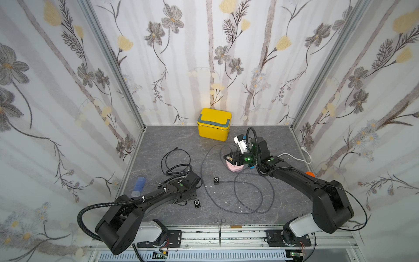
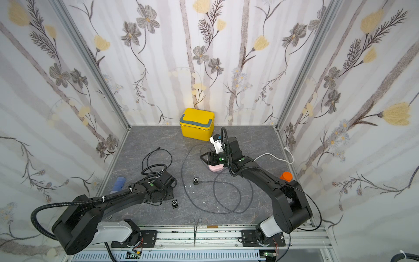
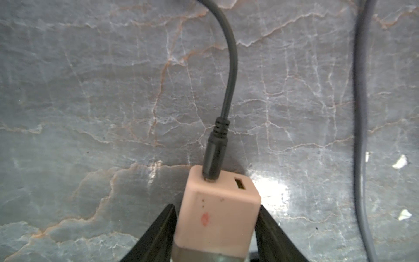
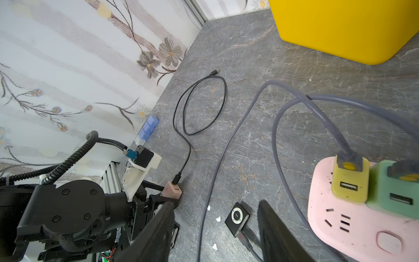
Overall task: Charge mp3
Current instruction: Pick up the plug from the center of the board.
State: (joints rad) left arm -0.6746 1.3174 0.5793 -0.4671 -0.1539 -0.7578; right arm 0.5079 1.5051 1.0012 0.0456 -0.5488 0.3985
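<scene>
charging looks set up for one mp3 player (image 1: 216,180), which lies mid-worktop with a grey cable (image 1: 227,181) in it. another mp3 player (image 1: 197,203) lies bare near the front edge, beside the left claw (image 3: 216,205). that claw is closing around a pink plug block (image 3: 222,226) with a black cable (image 3: 229,74) in it. the right claw (image 4: 215,231) hangs half open and empty over the pink power strip (image 4: 340,226). i think the block and the bare player are not yet hooked up.

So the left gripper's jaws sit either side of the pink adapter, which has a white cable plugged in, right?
Not quite. The cable plugged into the pink adapter is black, not white; the left wrist view shows it. The left gripper does have its jaws either side of the adapter.
</scene>
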